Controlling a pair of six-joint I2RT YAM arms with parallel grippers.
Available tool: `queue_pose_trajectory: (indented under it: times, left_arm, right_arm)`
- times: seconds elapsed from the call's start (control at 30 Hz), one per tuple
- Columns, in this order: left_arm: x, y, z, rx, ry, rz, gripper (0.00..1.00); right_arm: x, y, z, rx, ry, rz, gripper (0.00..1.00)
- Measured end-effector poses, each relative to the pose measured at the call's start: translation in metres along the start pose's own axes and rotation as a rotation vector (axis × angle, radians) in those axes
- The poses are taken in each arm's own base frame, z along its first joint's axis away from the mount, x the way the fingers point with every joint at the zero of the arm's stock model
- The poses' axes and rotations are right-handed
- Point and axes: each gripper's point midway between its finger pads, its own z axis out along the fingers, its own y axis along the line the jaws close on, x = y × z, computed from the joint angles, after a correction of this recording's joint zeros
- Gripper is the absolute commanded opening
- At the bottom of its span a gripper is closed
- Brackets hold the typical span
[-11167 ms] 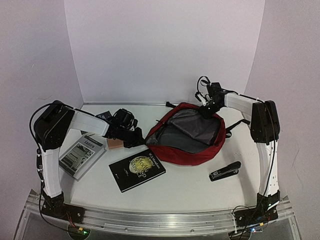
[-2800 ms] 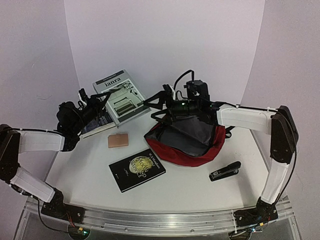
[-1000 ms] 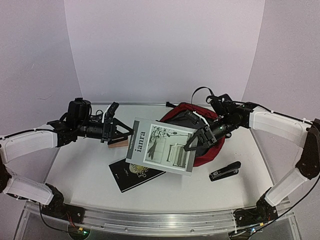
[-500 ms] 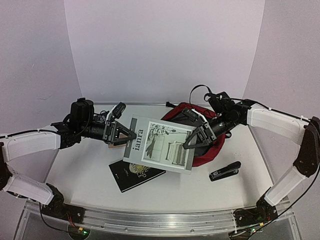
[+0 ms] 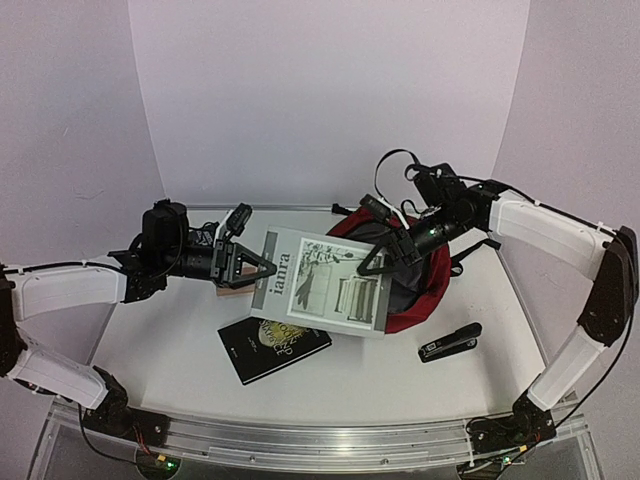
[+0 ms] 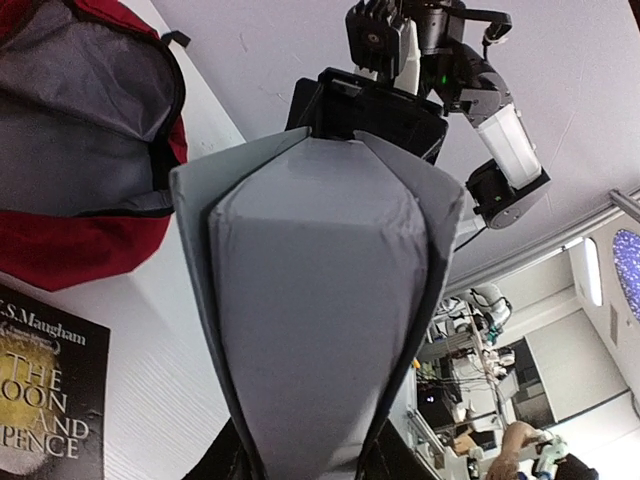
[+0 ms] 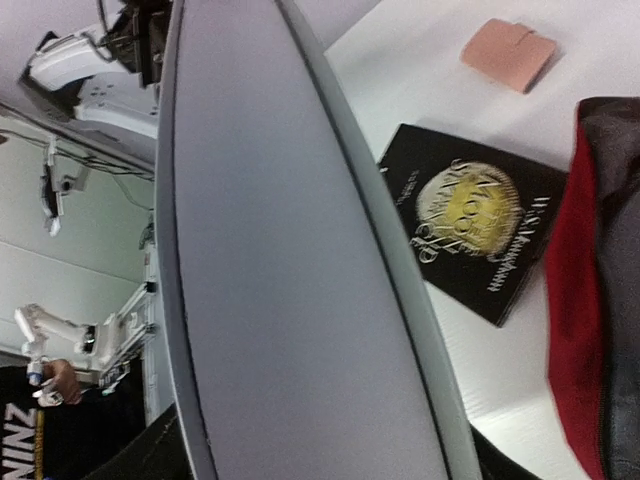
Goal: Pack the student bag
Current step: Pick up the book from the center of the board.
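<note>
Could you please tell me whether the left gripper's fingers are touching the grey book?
Touching. The left wrist view shows the grey book wedged between the left gripper's fingers, which sit against both of its sides.

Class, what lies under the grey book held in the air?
Below the grey book, a black book and the open red bag lie on the table. From above, it hides part of each.
</note>
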Motion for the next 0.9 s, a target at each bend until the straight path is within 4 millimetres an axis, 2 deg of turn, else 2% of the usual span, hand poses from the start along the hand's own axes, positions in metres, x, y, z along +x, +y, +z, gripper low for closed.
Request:
queue_pose_trajectory:
  times: [0.1,0.2,0.33,0.4,0.57,0.73,0.9]
  left_arm:
    - [-0.008,0.012,0.0,-0.066,-0.058,-0.03,0.25]
    - [-0.019,0.029,-0.003,-0.163,-0.145,-0.081,0.24]
    - [-0.032,0.058,-0.02,-0.315,-0.298,-0.192,0.21]
    - [-0.035,0.072,-0.033,-0.385,-0.379,-0.253,0.21]
    - [-0.038,0.082,-0.058,-0.453,-0.532,-0.35,0.19]
    - [-0.041,0.081,-0.071,-0.46,-0.615,-0.395,0.19]
    - [-0.034,0.085,-0.077,-0.467,-0.646,-0.433,0.19]
  right_arm:
    - [-0.021,-0.028,-0.012,0.198,-0.033,-0.041,0.76]
    - [-0.04,-0.06,-0.032,0.429,-0.062,-0.09,0.72]
    - [-0.06,-0.096,-0.057,0.675,-0.075,-0.135,0.64]
    - [-0.067,-0.113,-0.063,0.764,-0.064,-0.158,0.62]
    - [-0.057,-0.157,-0.051,0.914,0.047,-0.206,0.55]
    - [-0.041,-0.196,-0.026,1.008,0.178,-0.263,0.55]
    - [-0.022,-0.233,-0.008,1.066,0.289,-0.289,0.55]
